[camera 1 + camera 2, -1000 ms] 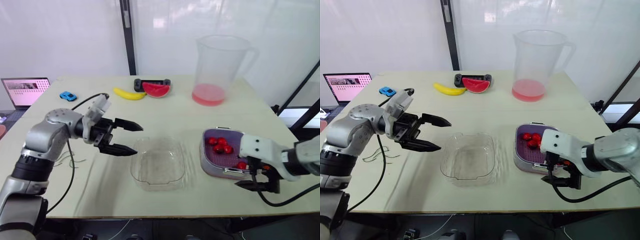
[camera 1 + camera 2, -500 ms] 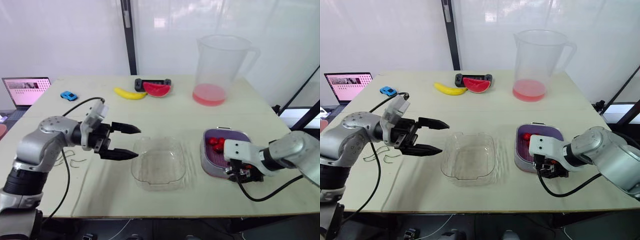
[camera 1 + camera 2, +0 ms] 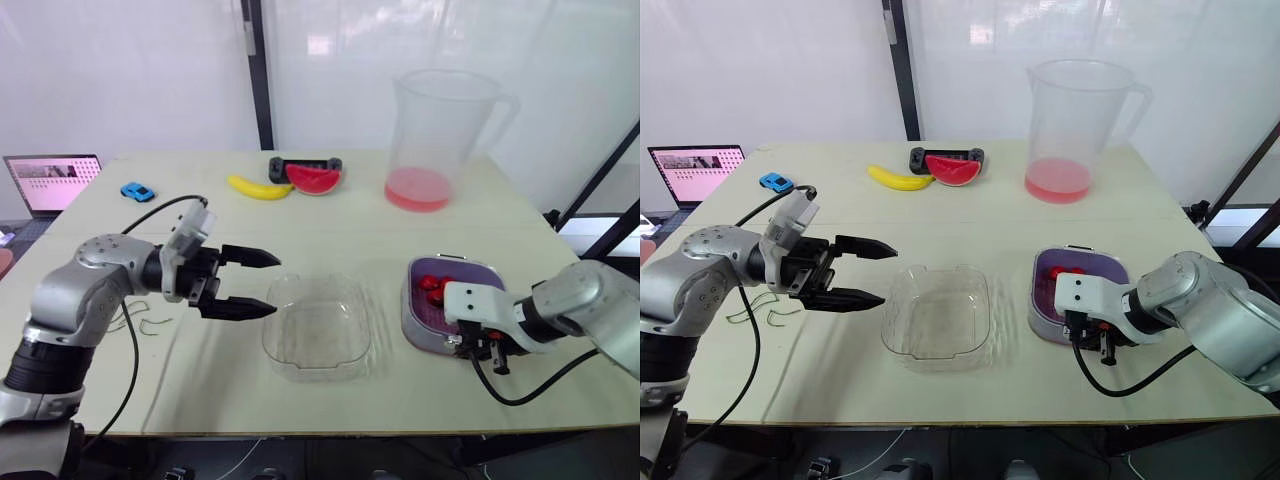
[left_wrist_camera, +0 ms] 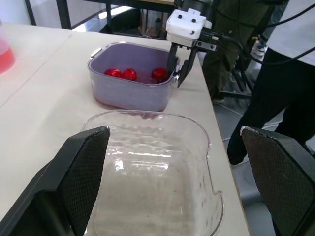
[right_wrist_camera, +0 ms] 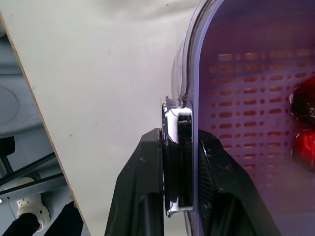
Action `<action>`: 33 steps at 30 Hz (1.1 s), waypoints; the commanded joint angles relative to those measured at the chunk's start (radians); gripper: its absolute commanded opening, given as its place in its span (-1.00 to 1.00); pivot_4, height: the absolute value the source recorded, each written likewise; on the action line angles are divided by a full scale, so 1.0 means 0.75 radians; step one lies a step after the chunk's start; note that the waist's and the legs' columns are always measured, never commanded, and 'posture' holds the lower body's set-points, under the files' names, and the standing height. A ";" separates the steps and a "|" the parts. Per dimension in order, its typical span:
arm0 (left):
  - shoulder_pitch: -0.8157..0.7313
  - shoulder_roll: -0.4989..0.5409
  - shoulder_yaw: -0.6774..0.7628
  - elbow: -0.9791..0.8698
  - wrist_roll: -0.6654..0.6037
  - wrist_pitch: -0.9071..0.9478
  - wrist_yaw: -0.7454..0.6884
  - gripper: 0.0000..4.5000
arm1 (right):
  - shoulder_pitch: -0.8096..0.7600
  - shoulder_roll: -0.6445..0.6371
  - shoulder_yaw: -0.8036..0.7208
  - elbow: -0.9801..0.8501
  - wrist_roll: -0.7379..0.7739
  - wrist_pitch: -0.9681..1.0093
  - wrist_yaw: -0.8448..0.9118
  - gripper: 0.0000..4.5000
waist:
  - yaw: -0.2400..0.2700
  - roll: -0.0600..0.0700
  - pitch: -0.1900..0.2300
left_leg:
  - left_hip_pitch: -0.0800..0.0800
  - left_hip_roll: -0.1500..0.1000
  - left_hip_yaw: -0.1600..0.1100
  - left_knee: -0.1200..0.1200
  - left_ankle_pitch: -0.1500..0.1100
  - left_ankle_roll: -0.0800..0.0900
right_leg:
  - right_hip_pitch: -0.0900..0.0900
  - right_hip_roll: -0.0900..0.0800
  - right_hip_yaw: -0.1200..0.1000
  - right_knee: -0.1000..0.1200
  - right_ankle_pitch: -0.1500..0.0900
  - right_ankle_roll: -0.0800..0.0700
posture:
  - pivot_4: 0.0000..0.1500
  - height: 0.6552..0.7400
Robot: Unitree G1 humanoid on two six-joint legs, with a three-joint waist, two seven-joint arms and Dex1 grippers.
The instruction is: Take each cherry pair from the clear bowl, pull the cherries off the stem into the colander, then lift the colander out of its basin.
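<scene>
Left hand (image 3: 277,284): fingers apart, poised beside the empty clear bowl (image 3: 318,328). Colander (image 5: 236,88): holds cherries (image 4: 129,73), seated in basin (image 4: 133,93) on surface (image 3: 330,225). Right hand (image 5: 178,147): clamped on colander's near rim tab; best lifted straight up and level.

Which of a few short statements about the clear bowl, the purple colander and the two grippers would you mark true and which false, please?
1. The clear plastic bowl holds no cherries. True.
2. The left gripper is shut on a cherry stem. False: it is open and empty, beside the bowl.
3. The right gripper pinches a tab at the rim of the purple slotted colander. True.
4. The tall clear jug is empty. False: pink liquid lies in its bottom.
5. Red cherries lie in the colander. True.
6. The yellow banana lies in the bowl. False: it lies at the far side of the table, next to the watermelon slice.
</scene>
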 commanded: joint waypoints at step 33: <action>-0.191 -0.136 -0.036 0.184 0.071 -0.108 -0.074 1.00 | -0.023 -0.104 -0.394 -0.162 0.212 0.157 0.002 -0.63 | 0.000 0.000 0.000 | 0.000 -0.001 0.000 0.000 0.000 0.000 | 0.000 0.000 0.000 0.001 0.000 0.000 | 1.00 1.00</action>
